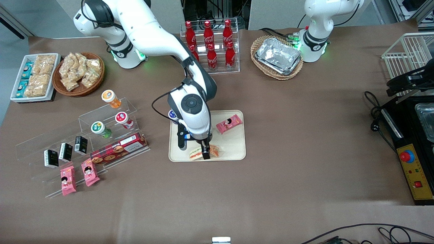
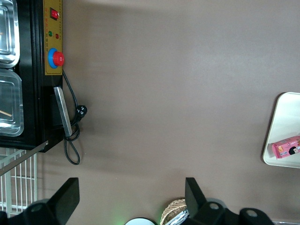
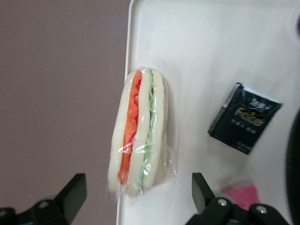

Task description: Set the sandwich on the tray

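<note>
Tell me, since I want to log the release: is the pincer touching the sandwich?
Apart. The right wrist view shows the sandwich lying on the tray with both open fingers clear of its wrap; the pincer hangs above it.

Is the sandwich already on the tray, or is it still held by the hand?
On the tray. The sandwich lies on the tray near its rim, and the hand is open above it, its fingers apart and not touching it.

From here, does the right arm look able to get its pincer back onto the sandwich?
Probably yes: the pincer hangs open right above the sandwich, which lies on the tray edge, nothing covering it; the black packet lies apart.
</note>
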`<state>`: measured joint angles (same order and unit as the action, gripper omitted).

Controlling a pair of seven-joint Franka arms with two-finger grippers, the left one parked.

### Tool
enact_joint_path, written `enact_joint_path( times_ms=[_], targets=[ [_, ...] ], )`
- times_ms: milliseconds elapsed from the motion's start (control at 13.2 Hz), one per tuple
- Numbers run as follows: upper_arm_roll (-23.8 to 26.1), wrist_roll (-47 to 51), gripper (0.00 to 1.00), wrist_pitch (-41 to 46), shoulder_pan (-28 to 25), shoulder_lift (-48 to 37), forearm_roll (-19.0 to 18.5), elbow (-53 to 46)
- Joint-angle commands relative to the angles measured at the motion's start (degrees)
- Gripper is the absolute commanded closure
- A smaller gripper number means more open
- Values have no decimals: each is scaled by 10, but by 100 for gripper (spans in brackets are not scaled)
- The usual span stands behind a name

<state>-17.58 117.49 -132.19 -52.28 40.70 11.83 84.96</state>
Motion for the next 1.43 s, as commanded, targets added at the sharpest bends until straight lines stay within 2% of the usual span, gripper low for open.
enact_joint_path(
  times_ms=[0, 226, 377, 604, 981, 1132, 1208, 1358],
  targets=[
    [1, -113, 0, 122, 9, -85, 16, 6],
    [-1, -299, 0, 245, 72, -160, 17, 7],
    [-3, -441, 0, 292, 123, -193, 11, 12],
    [-3, -660, 0, 313, 219, -236, 10, 28],
    [-3, -955, 0, 361, 339, -294, 7, 48],
    [-4, -1037, 0, 395, 368, -326, -30, 49],
    [-4, -1048, 0, 409, 369, -344, -49, 53],
    [-4, -1069, 0, 415, 382, -386, -62, 87]
  ],
)
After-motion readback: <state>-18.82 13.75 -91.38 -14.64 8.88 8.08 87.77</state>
